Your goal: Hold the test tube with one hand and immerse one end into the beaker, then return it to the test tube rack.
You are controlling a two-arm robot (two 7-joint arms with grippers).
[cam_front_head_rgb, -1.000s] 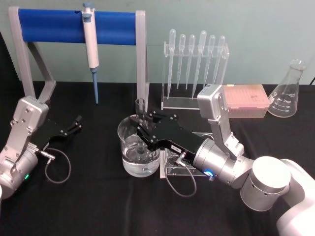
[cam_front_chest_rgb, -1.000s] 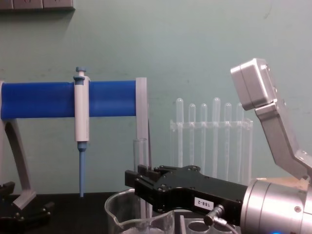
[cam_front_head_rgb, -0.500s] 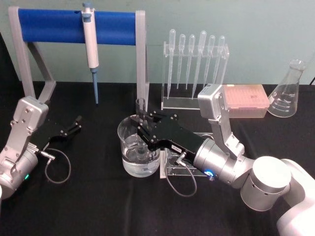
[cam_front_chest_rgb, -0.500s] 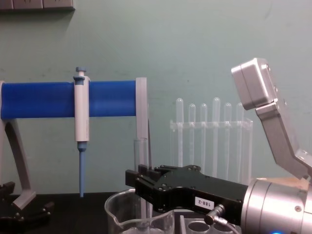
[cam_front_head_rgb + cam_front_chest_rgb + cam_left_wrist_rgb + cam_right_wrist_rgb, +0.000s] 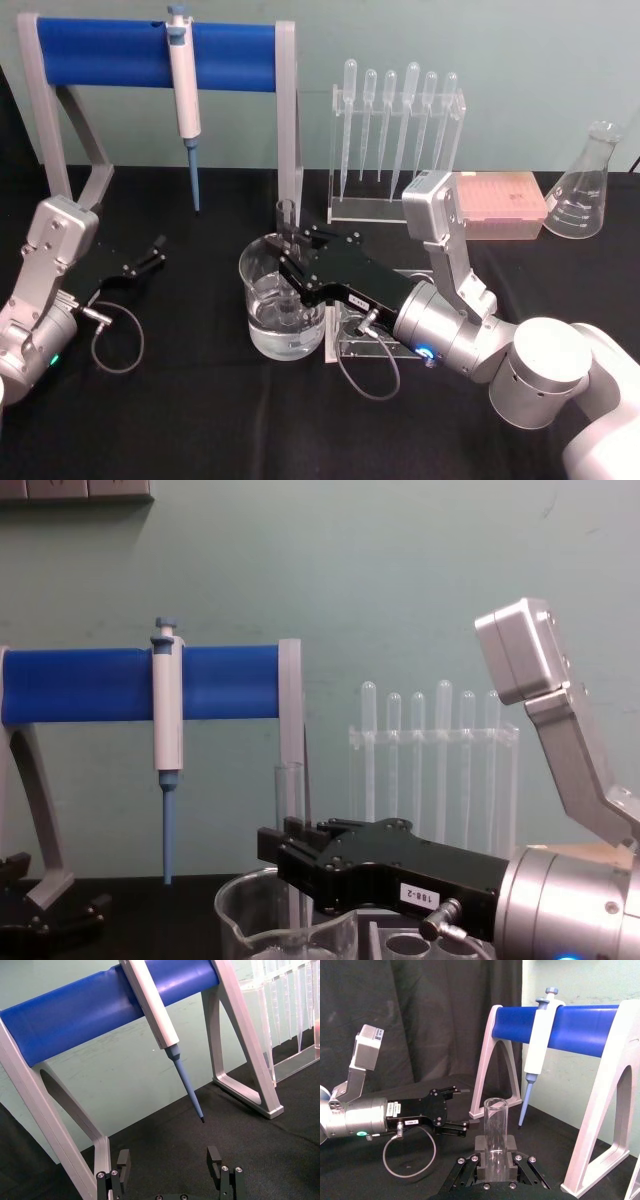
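My right gripper (image 5: 292, 252) is shut on the test tube (image 5: 286, 214), holding it upright over the beaker (image 5: 262, 300). The tube's open rim stands above the black jaws, and its lower end reaches down into the water in the beaker. The chest view has the tube (image 5: 288, 795) rising from the gripper (image 5: 283, 852) above the beaker rim (image 5: 240, 902). In the right wrist view the tube (image 5: 495, 1130) is clamped in the gripper (image 5: 495, 1162). My left gripper (image 5: 153, 252) is held open above the black table at the left, away from the beaker; its two fingers (image 5: 123, 1160) stand apart.
A blue-bar stand (image 5: 150, 55) with a blue-and-white pipettor (image 5: 184, 95) is at the back left. A clear rack of plastic pipettes (image 5: 395, 130), a pink tip box (image 5: 497, 205) and a conical flask (image 5: 585, 185) line the back right. A clear holed rack (image 5: 360, 340) lies beside the beaker.
The test tube has stayed at the same height in the beaker with the right gripper. The left arm has not moved.
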